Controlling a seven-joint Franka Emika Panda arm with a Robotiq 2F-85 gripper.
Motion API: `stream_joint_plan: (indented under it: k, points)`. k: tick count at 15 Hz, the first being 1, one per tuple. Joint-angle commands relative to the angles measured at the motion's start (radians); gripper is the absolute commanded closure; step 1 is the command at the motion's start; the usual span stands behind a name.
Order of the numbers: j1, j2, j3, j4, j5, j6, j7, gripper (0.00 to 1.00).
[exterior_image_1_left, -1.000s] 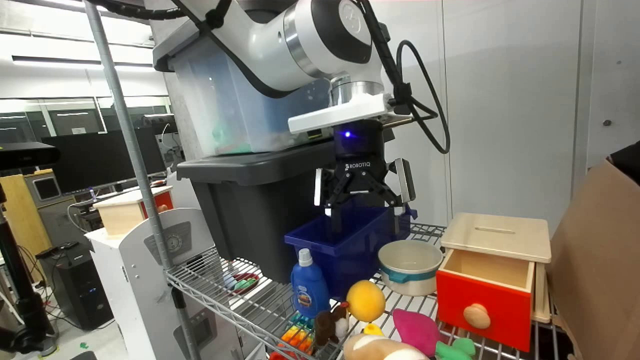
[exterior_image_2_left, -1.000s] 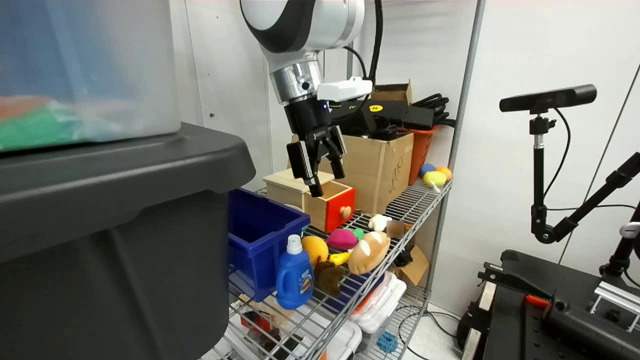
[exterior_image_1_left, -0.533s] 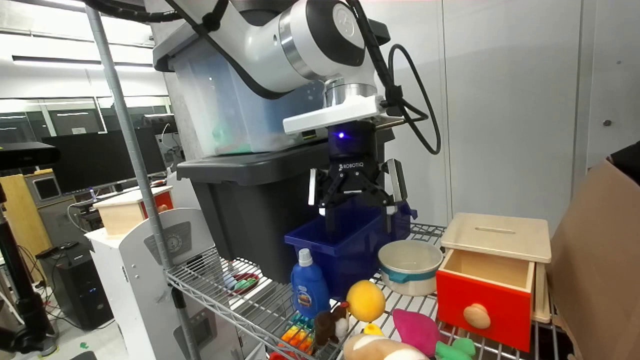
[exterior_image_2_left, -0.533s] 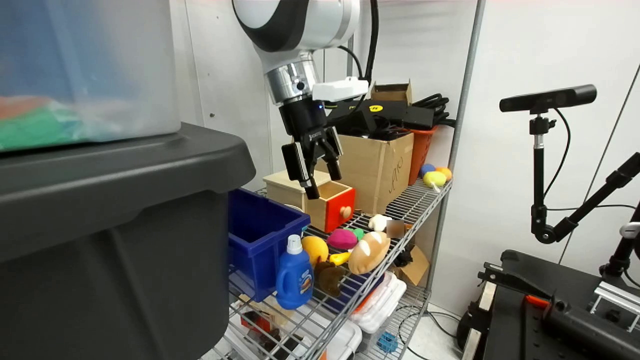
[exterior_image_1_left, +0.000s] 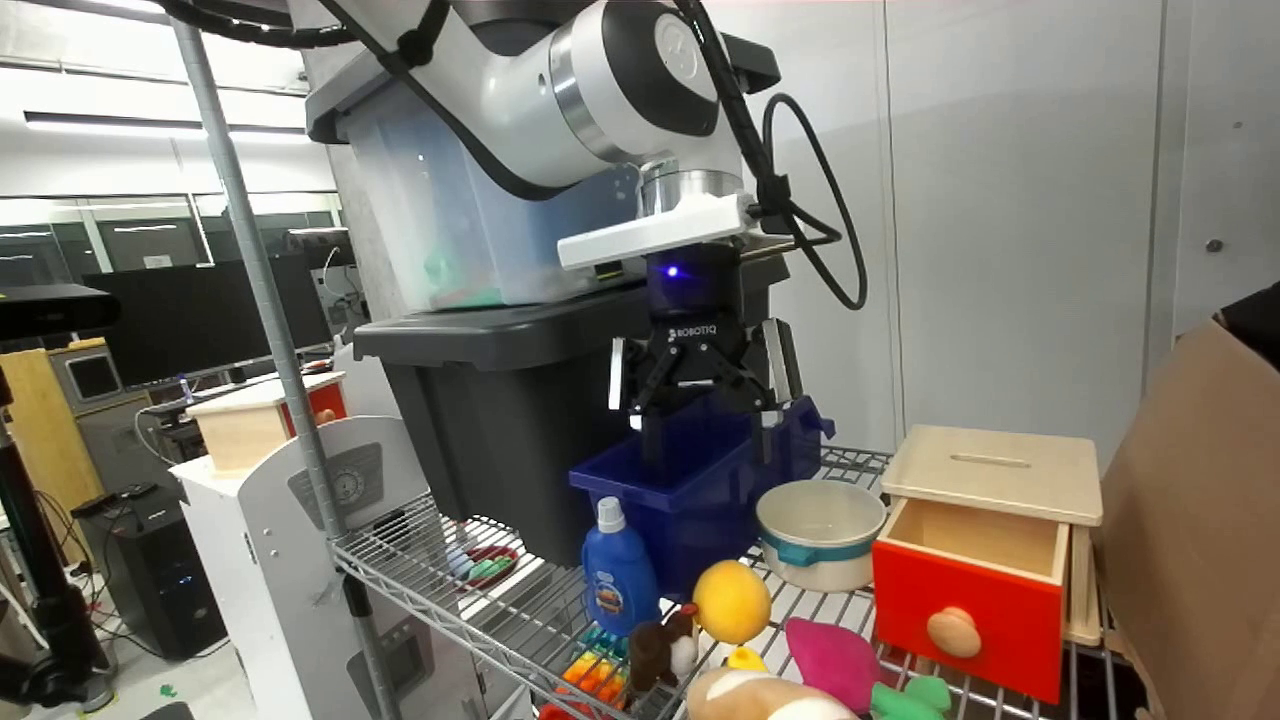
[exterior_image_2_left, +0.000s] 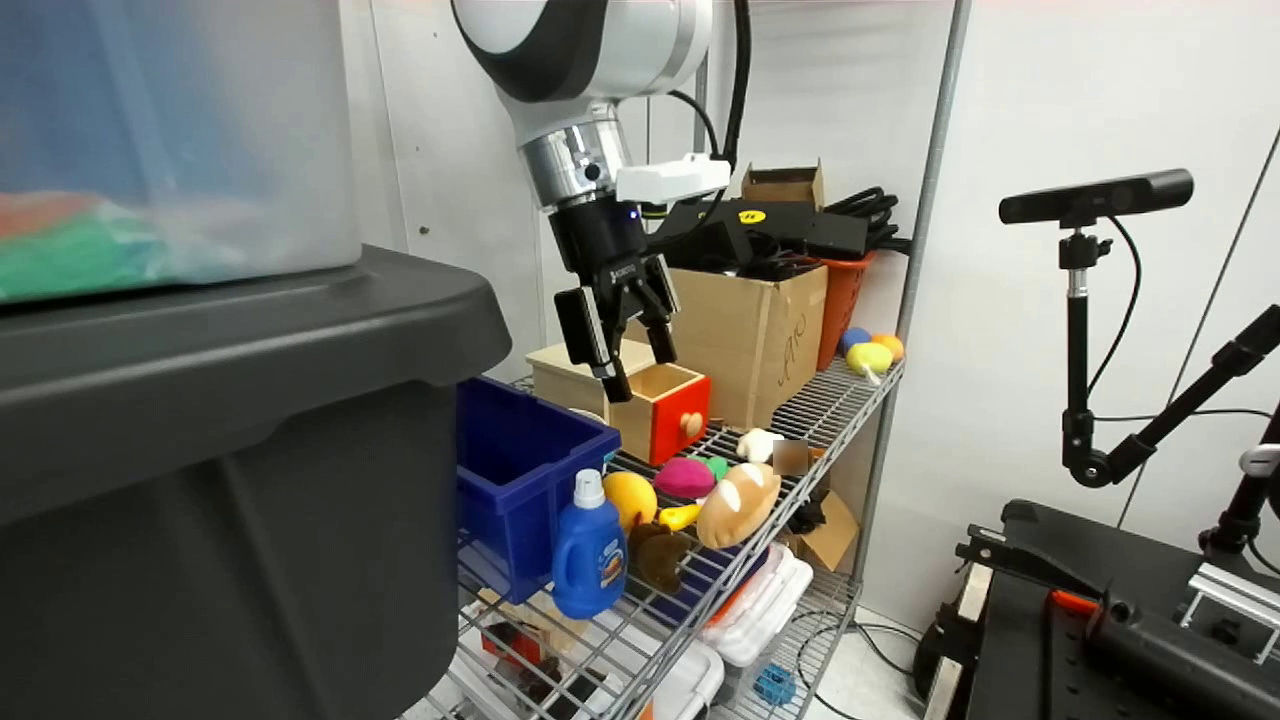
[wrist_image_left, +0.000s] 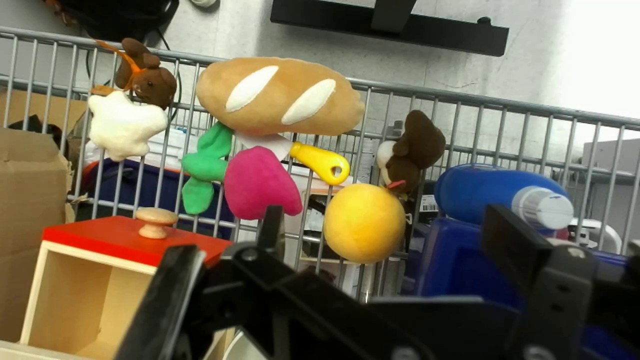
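My gripper (exterior_image_1_left: 708, 455) hangs fingers down in mid-air over the wire shelf, jaws spread wide with nothing between them. In an exterior view it overlaps the dark blue bin (exterior_image_1_left: 690, 545); whether it is directly above the bin, I cannot tell. In the wrist view, an orange-yellow ball (wrist_image_left: 364, 223) shows between the fingers, lower down. A pink plush (wrist_image_left: 257, 182) with green leaves lies near the left finger. Towards the right finger are the blue bin and a blue detergent bottle (wrist_image_left: 480, 192) with a white cap. A plush bread loaf (wrist_image_left: 280, 95) and a yellow-handled toy (wrist_image_left: 320, 160) lie farther off.
A wooden box with its red drawer (exterior_image_1_left: 965, 610) pulled out stands beside a cream pot (exterior_image_1_left: 820, 572). A dark grey tote (exterior_image_2_left: 230, 520) rises beside the bin. A cardboard box (exterior_image_2_left: 740, 330) stands behind the drawer box. A brown plush (wrist_image_left: 417, 145) lies near the bottle.
The open gripper has drifted left in both exterior views, and slightly lower in one of them. The objects on the shelf have not moved.
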Motion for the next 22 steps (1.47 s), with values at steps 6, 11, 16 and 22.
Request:
stream_joint_plan:
  k: [6, 11, 16, 22]
  points:
    - [-0.001, -0.005, 0.005, -0.004, 0.001, -0.011, 0.023, 0.0]
    - [-0.002, -0.009, 0.006, -0.02, 0.003, -0.006, 0.032, 0.0]
    - [0.001, 0.007, 0.005, 0.019, -0.002, -0.033, 0.024, 0.0]
    - [0.003, 0.048, 0.006, 0.115, -0.007, -0.087, 0.008, 0.0]
